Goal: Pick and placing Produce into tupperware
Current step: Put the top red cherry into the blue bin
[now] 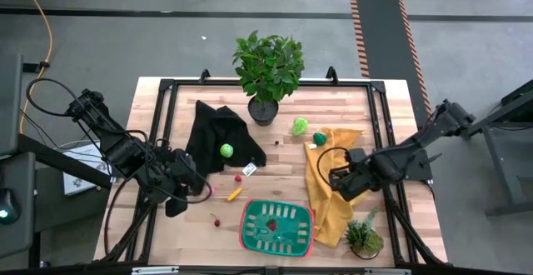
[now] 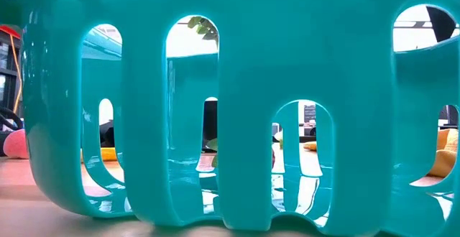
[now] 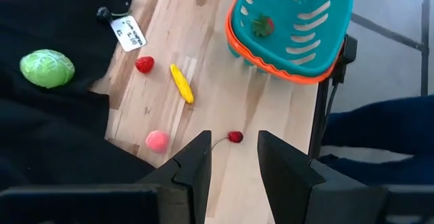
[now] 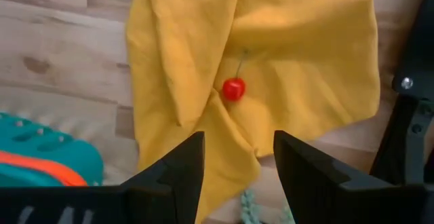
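Observation:
The tupperware (image 1: 276, 226) is a green tray with a red rim near the table's near edge; a red bit (image 1: 271, 224) lies in it. Loose produce lies on the wood: a cherry (image 3: 234, 136), a pink ball (image 3: 157, 140), a yellow piece (image 3: 181, 83) and a raspberry (image 3: 144, 64). A lime-green ball (image 1: 226, 150) rests on a black cloth (image 1: 218, 133). Another cherry (image 4: 234, 88) lies on the yellow cloth (image 4: 271, 54). My left gripper (image 3: 234, 163) is open, high above the table, well short of the first cherry. My right gripper (image 4: 237, 163) is open above the yellow cloth, short of its cherry.
A potted plant (image 1: 268, 68) stands at the far edge and a small one (image 1: 365, 237) at the near right corner. A lime-green piece (image 1: 299, 126) and a dark green one (image 1: 320, 138) lie by the yellow cloth's far end. The container's wall (image 2: 230, 108) fills the low view.

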